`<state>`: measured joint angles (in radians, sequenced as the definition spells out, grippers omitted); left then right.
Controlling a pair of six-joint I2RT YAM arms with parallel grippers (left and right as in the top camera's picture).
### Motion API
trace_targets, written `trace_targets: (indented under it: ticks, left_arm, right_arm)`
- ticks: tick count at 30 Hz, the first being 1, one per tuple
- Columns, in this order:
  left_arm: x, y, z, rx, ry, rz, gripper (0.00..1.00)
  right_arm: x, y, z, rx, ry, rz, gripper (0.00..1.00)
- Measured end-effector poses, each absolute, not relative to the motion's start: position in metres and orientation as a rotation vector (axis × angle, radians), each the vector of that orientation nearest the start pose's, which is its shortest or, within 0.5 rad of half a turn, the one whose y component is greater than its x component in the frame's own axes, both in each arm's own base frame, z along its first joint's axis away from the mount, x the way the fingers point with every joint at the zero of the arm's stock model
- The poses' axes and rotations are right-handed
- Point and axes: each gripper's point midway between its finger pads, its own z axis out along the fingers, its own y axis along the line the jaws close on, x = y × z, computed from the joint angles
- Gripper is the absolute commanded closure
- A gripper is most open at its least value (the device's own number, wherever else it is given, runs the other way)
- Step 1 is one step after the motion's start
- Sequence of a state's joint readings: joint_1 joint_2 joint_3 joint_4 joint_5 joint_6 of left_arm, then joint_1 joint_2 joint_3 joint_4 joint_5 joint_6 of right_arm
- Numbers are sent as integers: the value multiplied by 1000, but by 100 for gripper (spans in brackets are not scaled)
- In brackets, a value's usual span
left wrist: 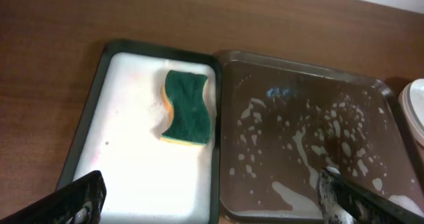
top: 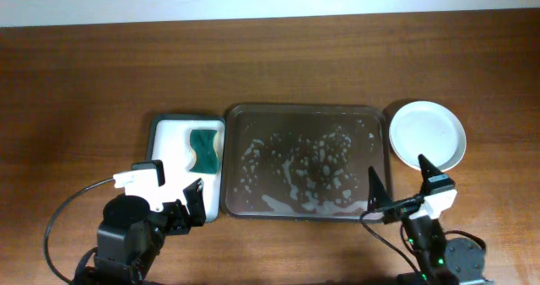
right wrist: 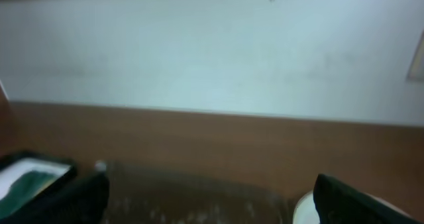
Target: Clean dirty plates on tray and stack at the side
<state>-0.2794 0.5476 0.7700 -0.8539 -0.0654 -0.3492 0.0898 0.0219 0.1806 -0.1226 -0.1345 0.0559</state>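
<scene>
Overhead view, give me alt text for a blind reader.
A foam-streaked dark brown tray lies mid-table holding no plates, a white plate beside its right end. A smaller tray holding a green sponge sits at its left; left gripper and right gripper hang open in front.

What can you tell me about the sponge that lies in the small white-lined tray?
The sponge has a dark green scouring layer on top and a thin yellow foam layer below, seen along its edges. Its long sides are wavy. It lies flat, green side up, on the white lining of the small tray, in its far right part, close to the rim beside the brown tray. Only the lining touches it.
</scene>
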Motion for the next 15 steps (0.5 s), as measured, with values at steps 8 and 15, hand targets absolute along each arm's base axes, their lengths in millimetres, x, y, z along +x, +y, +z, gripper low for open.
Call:
trace_targets:
  ticks: [8,15]
  left_arm:
    - [213,-49,218,-113,2213,-278,1]
    - [213,-49,218,-114,2213,-279,1]
  right_arm:
    - [243,44,178,-135,1566,207,1]
    - [242,44,161,-138,1633,204,1]
